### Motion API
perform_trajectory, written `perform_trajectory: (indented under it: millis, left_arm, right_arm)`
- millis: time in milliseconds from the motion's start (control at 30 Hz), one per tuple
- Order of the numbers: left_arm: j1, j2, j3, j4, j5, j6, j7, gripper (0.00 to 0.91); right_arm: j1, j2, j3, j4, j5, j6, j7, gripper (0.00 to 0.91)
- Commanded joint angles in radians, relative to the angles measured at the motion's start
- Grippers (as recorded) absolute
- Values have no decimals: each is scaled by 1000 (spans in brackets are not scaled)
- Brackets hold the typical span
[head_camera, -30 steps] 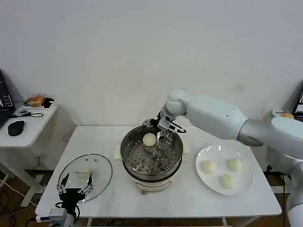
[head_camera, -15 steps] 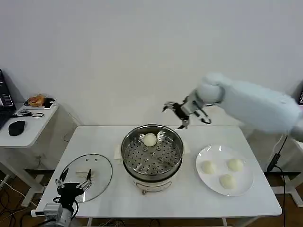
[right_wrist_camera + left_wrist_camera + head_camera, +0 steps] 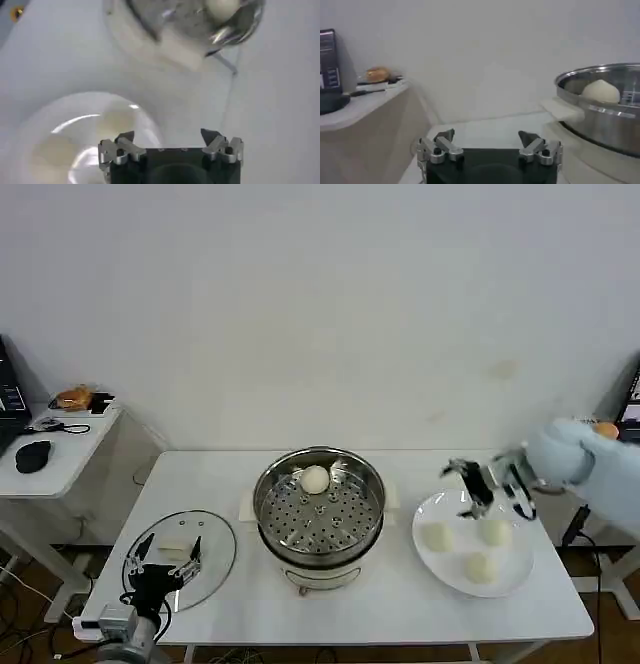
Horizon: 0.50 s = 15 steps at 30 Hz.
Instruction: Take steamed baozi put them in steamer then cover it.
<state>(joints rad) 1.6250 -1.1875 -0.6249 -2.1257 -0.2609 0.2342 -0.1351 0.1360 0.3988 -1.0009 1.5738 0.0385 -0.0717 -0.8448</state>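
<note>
Right gripper (image 3: 478, 481), fingers spread and empty, above the flat white plate (image 3: 515, 579) bearing three round cream-white buns (image 3: 436, 535); a fourth bun (image 3: 315, 478) lies in the shiny stainless-steel steamer (image 3: 320, 509). Left gripper (image 3: 163, 561), spread, over the clear glass lid (image 3: 215, 539).

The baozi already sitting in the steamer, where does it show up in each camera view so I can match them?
Head view: the baozi lies at the back of the steamer, centre of the picture.
Left wrist view: the baozi peeks over the steamer's rim, at right.
Right wrist view: the baozi is at the top edge, inside the steamer.
Shared landmark: the steamer's shiny steel rim.
</note>
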Motion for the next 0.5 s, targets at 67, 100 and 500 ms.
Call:
perform_trajectory:
  millis: [67,100,500]
  left_arm:
    - [-2,4,3,4,-6,3,2,907]
    - [-3,3,3,9,-3,3,2,907]
    - [2,-4,-27,24,3,2,2,907]
  right_arm:
    - [-216,-34,111,-17,-24,-63,9,907]
    - [-215,-16,109,-29,-27,-64,10,907]
    - [-195,207,69,-212,-54,-75,2,907]
